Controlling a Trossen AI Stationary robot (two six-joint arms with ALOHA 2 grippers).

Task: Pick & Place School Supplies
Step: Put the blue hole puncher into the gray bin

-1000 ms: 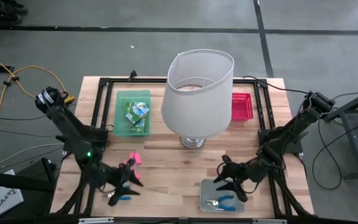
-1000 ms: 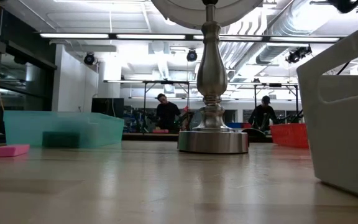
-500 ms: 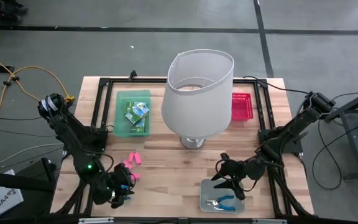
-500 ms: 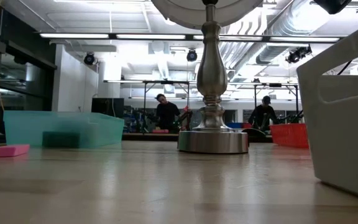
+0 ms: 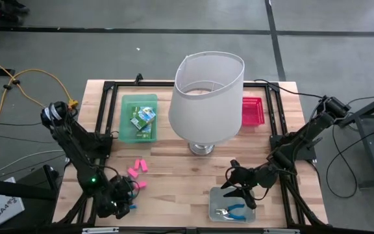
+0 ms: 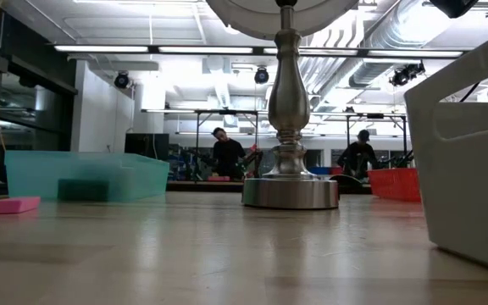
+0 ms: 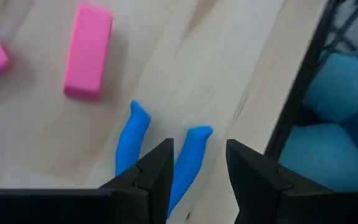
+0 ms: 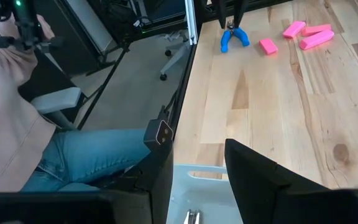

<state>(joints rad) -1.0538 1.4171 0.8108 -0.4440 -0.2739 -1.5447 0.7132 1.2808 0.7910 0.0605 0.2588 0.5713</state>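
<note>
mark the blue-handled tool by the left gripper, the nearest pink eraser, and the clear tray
blue-handled tool (image 7: 132,134), left wrist view, on one blue handle.
pink eraser (image 7: 88,51), left wrist view, middle of its top face.
clear tray (image 5: 220,195), high view, on its bare floor.

Bench (image 5: 174,175) seen from straight overhead, viewed level from its surface, closely from each wrist, pink erasers (image 8: 294,29) shared by views.

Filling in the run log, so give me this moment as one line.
left gripper: open, astride blue-handled pliers at table's near-left edge | right gripper: open, over clear tray | pink erasers: loose
</note>
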